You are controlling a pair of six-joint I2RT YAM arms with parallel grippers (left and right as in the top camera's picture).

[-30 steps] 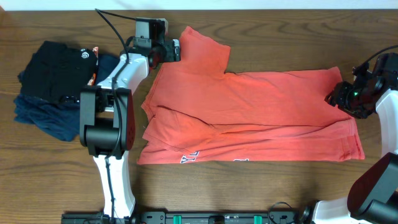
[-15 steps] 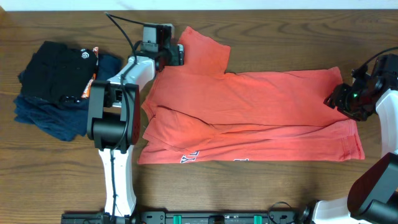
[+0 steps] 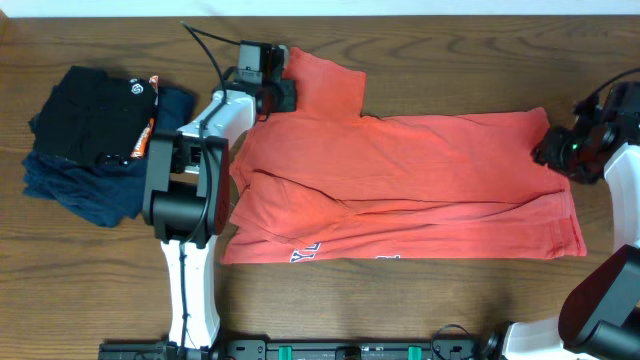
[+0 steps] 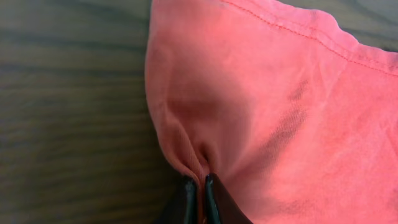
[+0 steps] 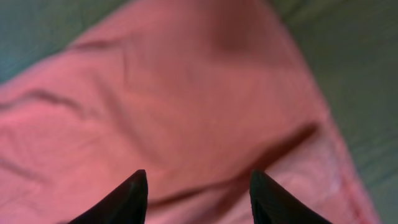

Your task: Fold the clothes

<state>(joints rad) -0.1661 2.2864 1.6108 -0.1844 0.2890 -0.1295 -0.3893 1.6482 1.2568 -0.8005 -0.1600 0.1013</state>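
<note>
The clothes, a coral-red T-shirt, lie spread across the middle of the table, partly folded, with white lettering showing at the front edge. My left gripper is shut on the edge of the sleeve at the back left; in the left wrist view a pinch of red fabric puckers up between the closed fingertips. My right gripper hovers at the shirt's right end. Its fingers stand apart above the red cloth with nothing between them.
A pile of folded dark garments, black on navy blue, sits at the left of the table. Bare brown wood runs along the front and to the right of the shirt.
My left gripper moved right onto the sleeve edge and shut on the fabric. My right gripper shifted slightly up and to the right at the shirt's end.
</note>
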